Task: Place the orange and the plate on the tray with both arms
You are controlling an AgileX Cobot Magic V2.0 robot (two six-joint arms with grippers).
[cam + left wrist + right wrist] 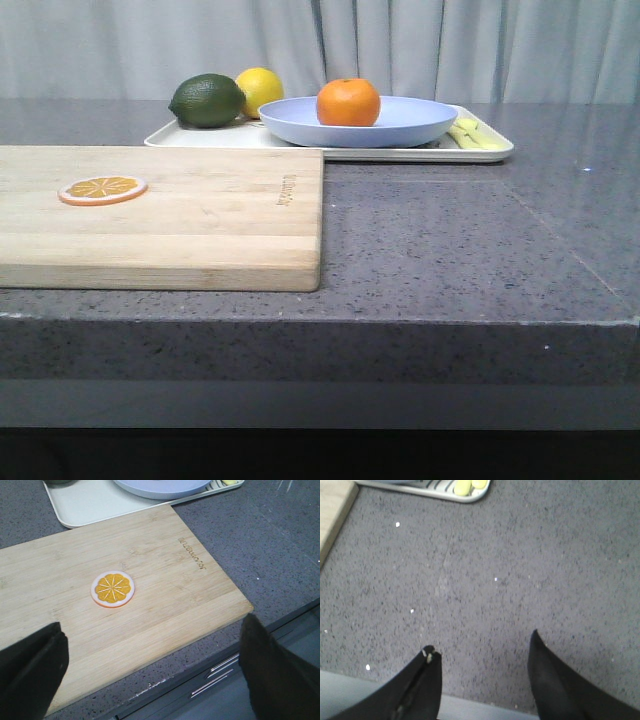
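The orange (348, 102) rests in the lavender-blue plate (420, 125), and the plate sits on the cream-white tray (400, 153) at the back of the table. Part of the plate (160, 487) and the tray (90, 505) also show in the left wrist view, and a tray corner (465, 497) in the right wrist view. Neither arm shows in the front view. My left gripper (152, 650) is open over the near edge of the cutting board, holding nothing. My right gripper (484, 647) is open above bare grey countertop near the table's front edge, far from the tray.
A wooden cutting board (200, 215) lies front left with a flat orange slice (102, 189) on it. A dark green avocado-like fruit (207, 101) and a yellow lemon (262, 88) sit on the tray's left part. Pale yellow pieces (475, 135) lie at its right end.
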